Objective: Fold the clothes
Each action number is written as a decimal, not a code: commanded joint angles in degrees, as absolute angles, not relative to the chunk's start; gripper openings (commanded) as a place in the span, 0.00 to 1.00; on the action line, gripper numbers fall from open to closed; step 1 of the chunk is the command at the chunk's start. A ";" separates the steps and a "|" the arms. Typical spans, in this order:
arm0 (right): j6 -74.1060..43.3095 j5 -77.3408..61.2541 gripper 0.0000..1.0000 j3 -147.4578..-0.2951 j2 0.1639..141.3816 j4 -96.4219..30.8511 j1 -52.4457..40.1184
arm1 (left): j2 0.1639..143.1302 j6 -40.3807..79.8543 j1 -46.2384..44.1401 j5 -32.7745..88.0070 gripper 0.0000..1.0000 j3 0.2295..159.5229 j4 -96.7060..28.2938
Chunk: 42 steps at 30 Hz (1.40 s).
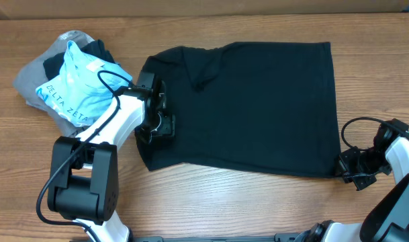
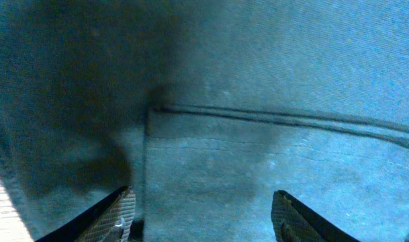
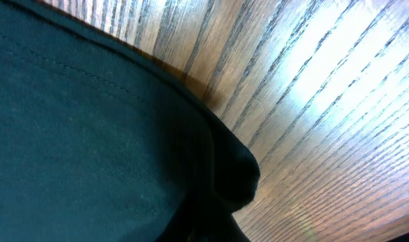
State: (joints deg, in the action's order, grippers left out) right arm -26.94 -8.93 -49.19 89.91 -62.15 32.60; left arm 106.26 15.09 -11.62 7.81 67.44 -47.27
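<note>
A dark shirt (image 1: 258, 101) lies spread flat on the wooden table (image 1: 211, 202). My left gripper (image 1: 157, 117) is at the shirt's left edge. In the left wrist view its jaws (image 2: 204, 215) are open, with the shirt's fabric (image 2: 258, 154) and a seam right beneath them. My right gripper (image 1: 348, 168) is at the shirt's lower right corner. In the right wrist view the fabric (image 3: 90, 134) bunches into a dark fold (image 3: 238, 175) at the jaws, which are hidden by the cloth; the corner looks pinched.
A pile of other clothes (image 1: 73, 81) lies at the far left: a light blue shirt with lettering on top of grey and dark garments. Bare wood (image 3: 325, 101) runs along the front and to the right of the shirt.
</note>
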 commanded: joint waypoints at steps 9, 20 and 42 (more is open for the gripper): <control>-26.57 -7.99 0.04 -50.37 89.65 -61.63 32.86 | 107.63 15.22 -12.05 7.14 0.54 64.71 -42.94; -26.57 -8.19 0.04 -50.37 89.65 -61.60 32.86 | 107.68 14.83 -12.51 7.40 0.29 64.12 -41.91; -26.55 -8.51 0.04 -50.37 89.65 -61.45 32.86 | 107.11 13.91 -12.29 6.59 0.04 80.66 -59.24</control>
